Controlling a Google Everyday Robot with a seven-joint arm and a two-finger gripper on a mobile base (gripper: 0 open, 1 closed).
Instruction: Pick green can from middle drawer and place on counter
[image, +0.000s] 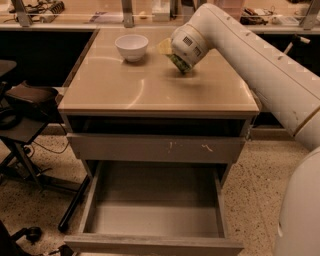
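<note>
The green can (178, 63) is at the back right of the beige counter (150, 90), tilted, with its lower end close to the surface. My gripper (176, 58) reaches down from the white wrist (188, 43), which hides most of it, and is open at the can. The middle drawer (152, 245) is pulled out at the bottom and its grey floor is bare.
A white bowl (131, 47) stands on the counter left of the can. The scratched grey drawer front (155, 148) above the open drawer is closed. A cluttered ledge with metal posts (127, 17) runs behind. A black chair (25, 107) stands at the left.
</note>
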